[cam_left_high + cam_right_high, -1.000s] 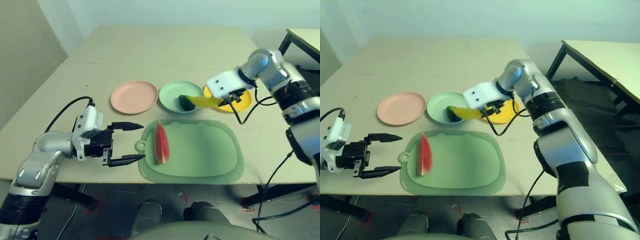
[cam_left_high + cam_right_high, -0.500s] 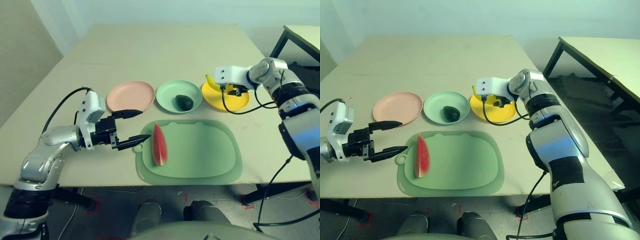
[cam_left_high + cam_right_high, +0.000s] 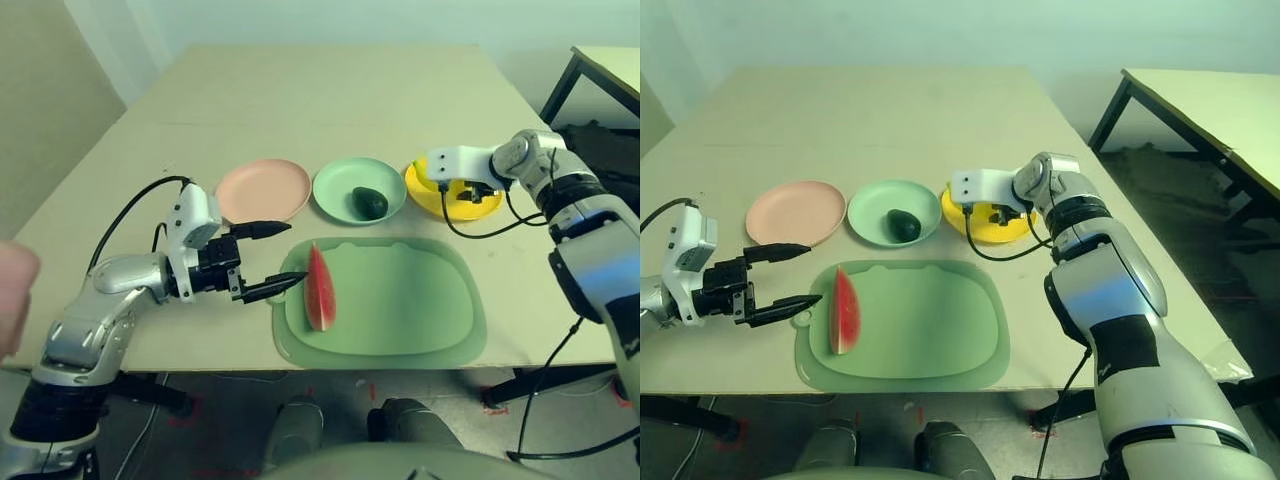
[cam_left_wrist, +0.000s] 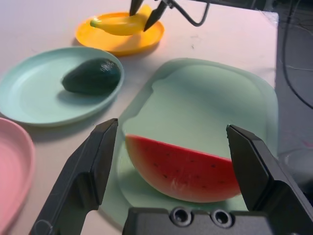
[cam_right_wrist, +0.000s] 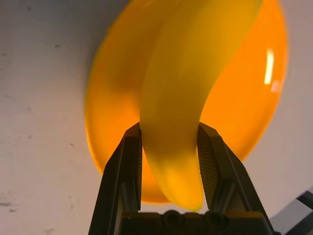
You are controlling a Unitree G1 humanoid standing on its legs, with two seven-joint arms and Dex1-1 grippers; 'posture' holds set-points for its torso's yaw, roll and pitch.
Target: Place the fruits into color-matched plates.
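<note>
Pincer on the right arm [image 5: 169, 142] grasps the banana [image 5: 178, 98] near one end, a finger against each side, with the fruit over the yellow plate [image 5: 244, 98]. From the head, the white wrist casing hides much of that banana and part of the yellow plate, so whether fruit and plate touch is hard to make out; in the right wrist view the banana's far end runs out of the picture. The right arm reaches forward and then bends inward across the table [image 3: 320, 100], its wrist above the plate. On the other side, the left pincer [image 3: 285, 259] is spread wide and empty, its fingers pointing inward toward the watermelon wedge [image 3: 320, 290], one tip just beside the fruit. The left forearm comes up from the near side, its lower part cut off by the picture's edge. The wedge lies on the pale green mat [image 3: 400, 300], near the ring tab, which the left finger partly covers. The avocado [image 3: 370, 203] rests in the mint plate [image 3: 335, 185], between the yellow plate and the pink plate [image 3: 263, 190]. A blurred bit of someone's hand [image 3: 12, 295] is cut off at the left edge.
</note>
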